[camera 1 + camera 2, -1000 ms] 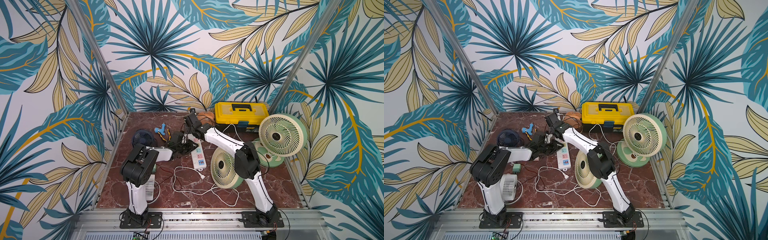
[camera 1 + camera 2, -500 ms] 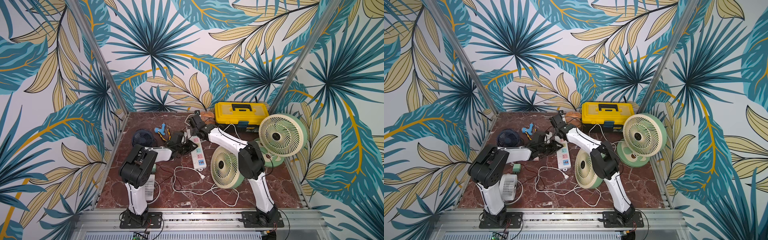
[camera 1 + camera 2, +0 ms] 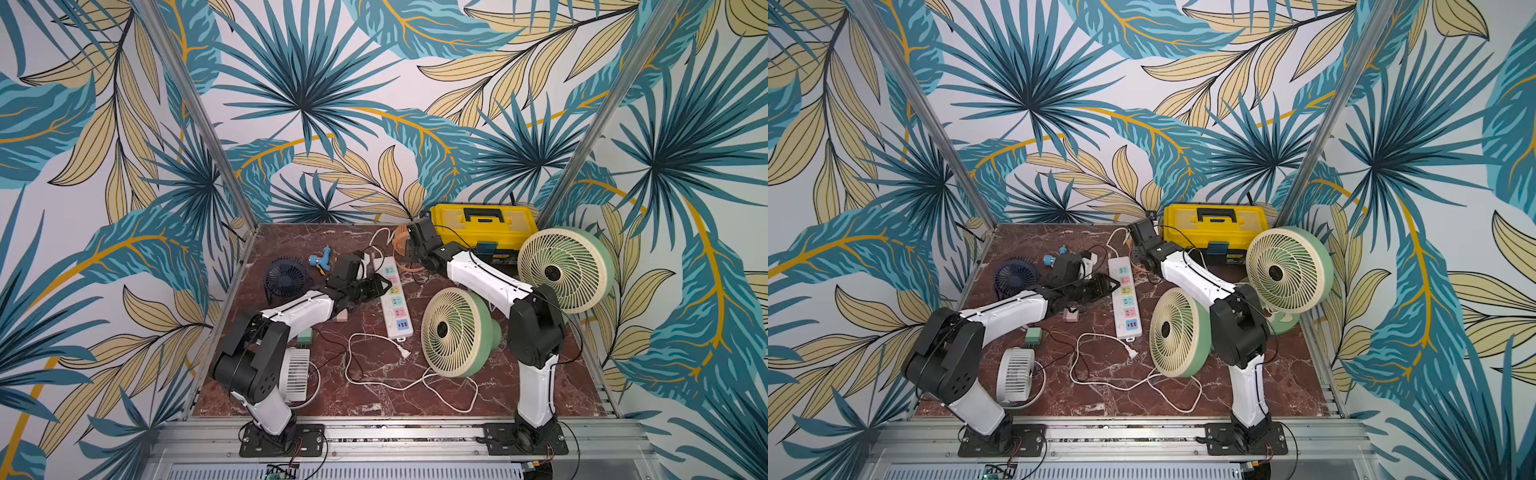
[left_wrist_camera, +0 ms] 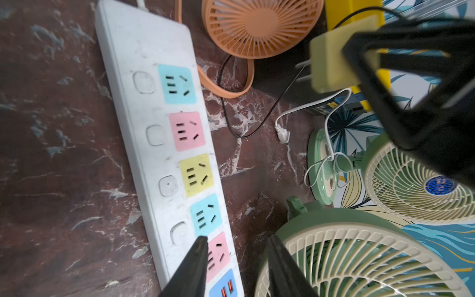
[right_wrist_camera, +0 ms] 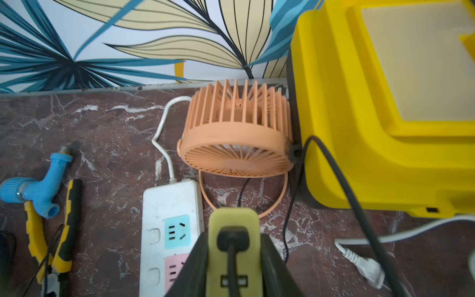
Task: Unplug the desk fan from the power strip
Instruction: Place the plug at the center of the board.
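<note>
Pinching boxy matte-yellow adapter (image 5: 234, 217), long smooth white power strip (image 4: 133, 51)

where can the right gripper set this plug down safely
Bare marble in the back left corner, between wall and blue tap; also between the white cord and the front rail. Crowded around the power strip: green fan, orange fan, left gripper.

Red-brown marble tabletop (image 3: 282, 241) bears the power strip (image 3: 392, 299), an orange fan (image 5: 236, 144), a yellow toolbox (image 3: 482, 228); pliers (image 5: 64, 231) beside a blue tap (image 5: 43, 185).

Green fan (image 3: 452, 332) just beside power strip (image 3: 395, 309)
</note>
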`<state>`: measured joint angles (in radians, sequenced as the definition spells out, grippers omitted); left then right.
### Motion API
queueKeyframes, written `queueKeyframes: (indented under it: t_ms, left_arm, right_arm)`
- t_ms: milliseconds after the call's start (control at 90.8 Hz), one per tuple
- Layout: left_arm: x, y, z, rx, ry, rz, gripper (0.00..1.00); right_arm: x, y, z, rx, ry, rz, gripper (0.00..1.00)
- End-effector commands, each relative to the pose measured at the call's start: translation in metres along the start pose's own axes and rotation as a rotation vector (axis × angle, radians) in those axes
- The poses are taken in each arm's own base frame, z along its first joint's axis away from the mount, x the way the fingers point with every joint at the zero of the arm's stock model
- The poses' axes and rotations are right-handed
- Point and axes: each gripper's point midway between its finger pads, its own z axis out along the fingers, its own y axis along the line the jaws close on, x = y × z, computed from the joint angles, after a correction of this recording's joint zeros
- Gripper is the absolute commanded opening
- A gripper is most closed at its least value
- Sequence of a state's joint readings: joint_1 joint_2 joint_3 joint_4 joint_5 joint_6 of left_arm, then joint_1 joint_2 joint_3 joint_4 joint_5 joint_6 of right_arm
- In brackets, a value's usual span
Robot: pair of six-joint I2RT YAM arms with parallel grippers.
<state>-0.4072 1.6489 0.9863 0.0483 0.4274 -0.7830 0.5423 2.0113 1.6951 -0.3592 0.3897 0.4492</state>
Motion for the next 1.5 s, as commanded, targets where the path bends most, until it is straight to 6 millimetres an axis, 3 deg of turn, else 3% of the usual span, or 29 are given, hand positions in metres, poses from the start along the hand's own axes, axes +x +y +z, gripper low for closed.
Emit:
queueKeyframes:
  t_ms: [0, 419, 1036, 1487]
  left_arm:
    - [-0.023, -0.012, -0.021, 0.042, -0.081, 0.036, 0.43]
    - [-0.053, 0.009, -0.068, -0.004, -0.224, 0.039, 0.43]
    - [-0.057, 0.034, -0.076, -0.035, -0.238, 0.012, 0.45]
    - [-0.067, 0.058, -0.089, -0.076, -0.258, -0.014, 0.48]
  right_arm:
    - [0.001, -0.005, -0.005, -0.021, -0.003, 0.04, 0.13]
    - [0.038, -0.022, 0.015, -0.002, 0.074, 0.051, 0.13]
    - [0.071, -0.028, 0.046, 0.011, 0.156, 0.055, 0.19]
    - [0.078, -0.03, 0.051, 0.023, 0.175, 0.051, 0.34]
